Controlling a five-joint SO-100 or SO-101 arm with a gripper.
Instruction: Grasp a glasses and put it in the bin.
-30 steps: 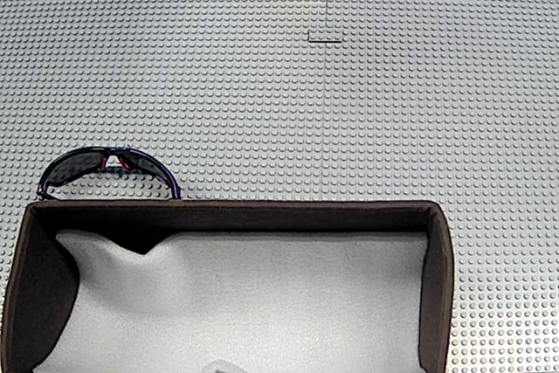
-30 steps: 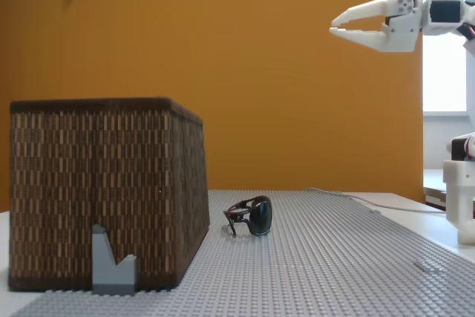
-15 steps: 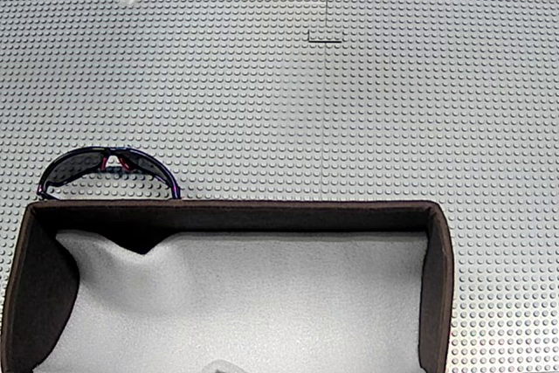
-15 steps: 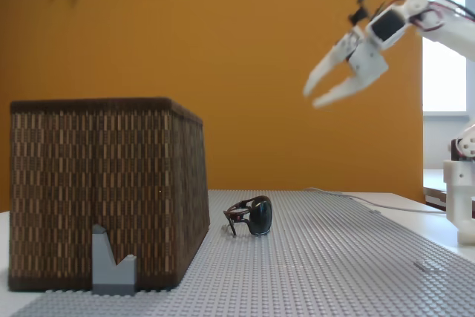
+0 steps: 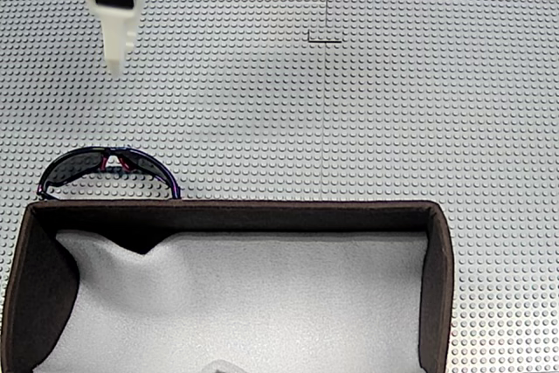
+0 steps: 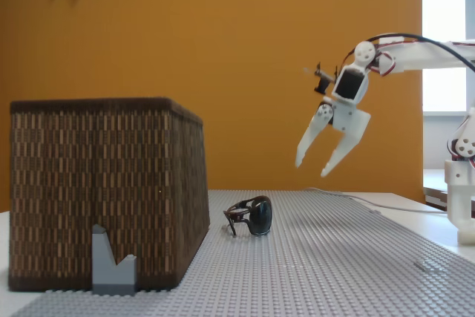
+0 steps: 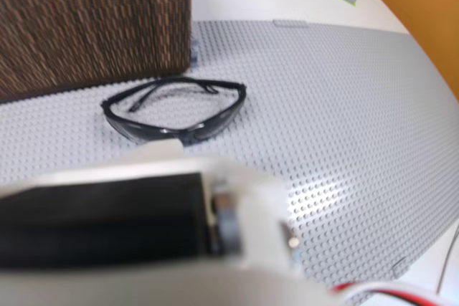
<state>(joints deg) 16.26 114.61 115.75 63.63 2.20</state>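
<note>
The grey studded baseplate (image 5: 367,111) covers nearly the whole table, and most of it lies bare beyond the bin and to its right in a fixed view. The bin (image 5: 434,286) sits at the near edge of that view — dark brown walls, white lining inside; in a fixed view from the side its woven wall (image 6: 96,191) stands tall, with a small grey brick piece (image 6: 111,263) against its foot. I can read no writing on anything.

The arm (image 6: 423,53) reaches in from the right of the side view, high above the plate. Its gripper (image 6: 315,165) hangs in the air with its white fingers (image 6: 308,139) spread apart and pointing down, nothing between them, well apart from the bin and above and beyond the glasses.

The glasses (image 5: 106,170) lie on the plate just beside the bin's far wall, near its left corner in a fixed view. Their long axis runs along that wall; the lenses face away from the bin, the arms reach back toward it. The wrist view (image 7: 176,112) shows them upright on the studs — lenses toward the camera.
</note>
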